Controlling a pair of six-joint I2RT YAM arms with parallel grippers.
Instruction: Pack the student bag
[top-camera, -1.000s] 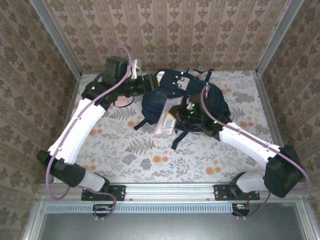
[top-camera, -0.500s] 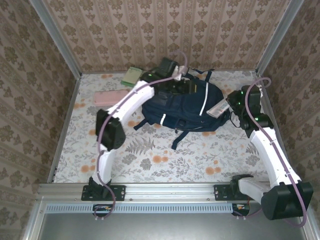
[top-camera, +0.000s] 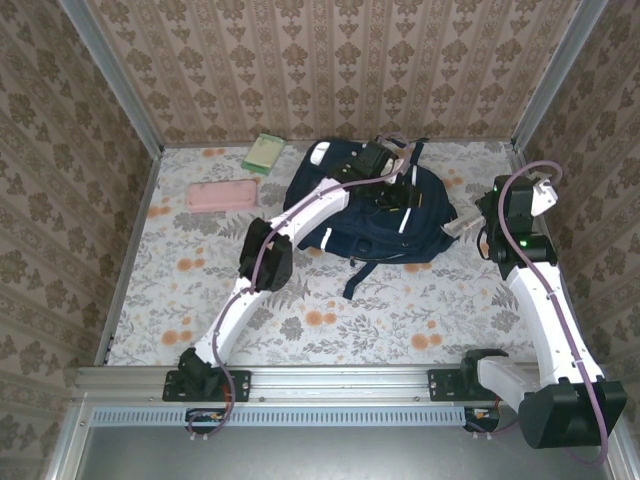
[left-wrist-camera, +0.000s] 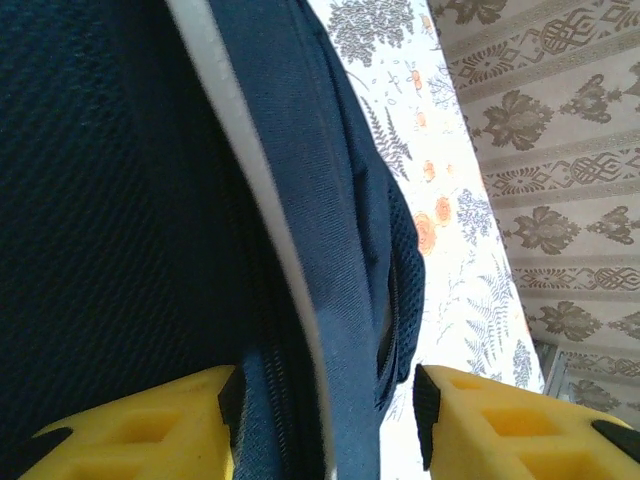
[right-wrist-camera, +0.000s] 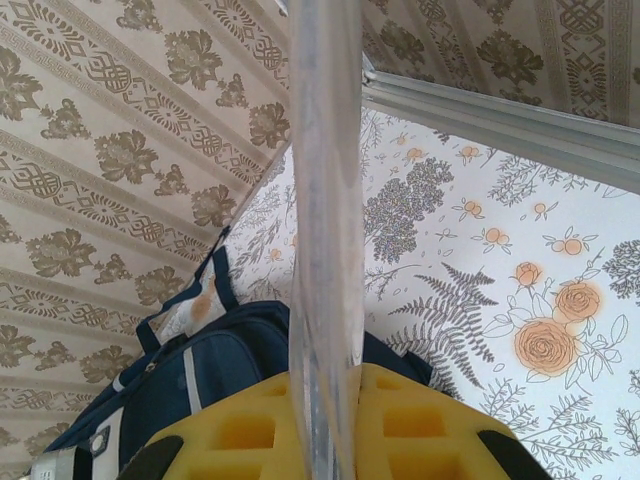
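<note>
The student bag (top-camera: 425, 225), navy with white stripes, lies at the back middle of the table. My left gripper (top-camera: 400, 195) reaches over its top. In the left wrist view the yellow jaws stand apart around a zippered, white-striped fold of the bag (left-wrist-camera: 120, 200). The left pad touches the fabric and the right pad is clear of it, so the left gripper (left-wrist-camera: 325, 405) is open. My right gripper (top-camera: 472, 225) hovers just right of the bag, shut on a thin clear plastic pouch. That pouch (right-wrist-camera: 325, 200) shows edge-on between the right gripper's (right-wrist-camera: 325, 390) fingers, above the bag (right-wrist-camera: 210, 370).
A green book (top-camera: 264, 152) lies at the back left by the wall. A pink flat case (top-camera: 224, 195) lies left of the bag. Patterned walls close the table on three sides, and the right wall is close to my right arm.
The left arm swung from the bag's back left across to its right half, and its jaws narrowed. The right gripper carried the clear plastic pouch from the bag's front out to its right side.
</note>
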